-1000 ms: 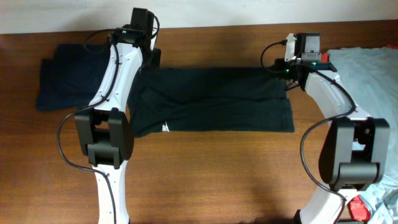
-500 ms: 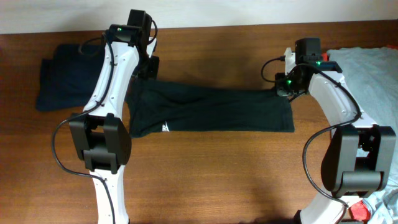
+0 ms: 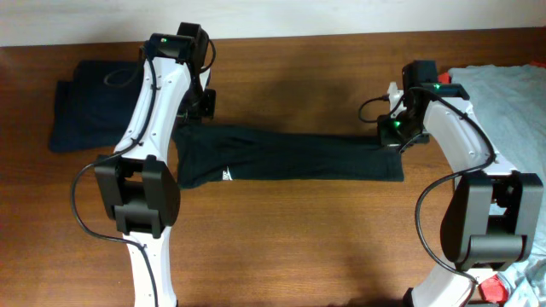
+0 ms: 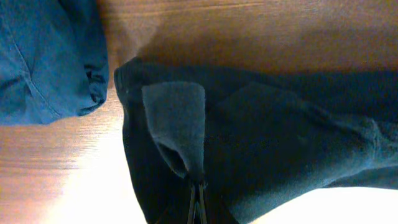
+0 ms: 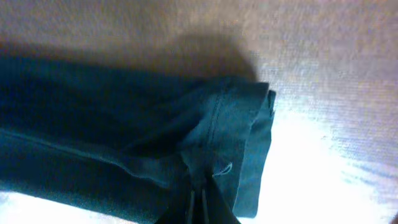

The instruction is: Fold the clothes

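Note:
The black T-shirt (image 3: 290, 158) lies across the middle of the wooden table as a long band, with a small white mark (image 3: 227, 176) near its front left edge. My left gripper (image 3: 201, 107) is shut on the shirt's far left edge; the left wrist view shows its fingers (image 4: 198, 200) pinching a raised fold of the dark fabric (image 4: 261, 130). My right gripper (image 3: 394, 136) is shut on the shirt's far right edge; the right wrist view shows its fingers (image 5: 199, 202) pinching the hem (image 5: 236, 143).
A folded navy garment (image 3: 90, 102) lies at the far left, also in the left wrist view (image 4: 43, 56). A light grey-blue garment (image 3: 512, 111) lies at the right edge. Something red (image 3: 490, 286) shows at the bottom right.
Both grippers have pulled the shirt's far edge toward the front, so the far half has come over and the shirt is now a narrower band.

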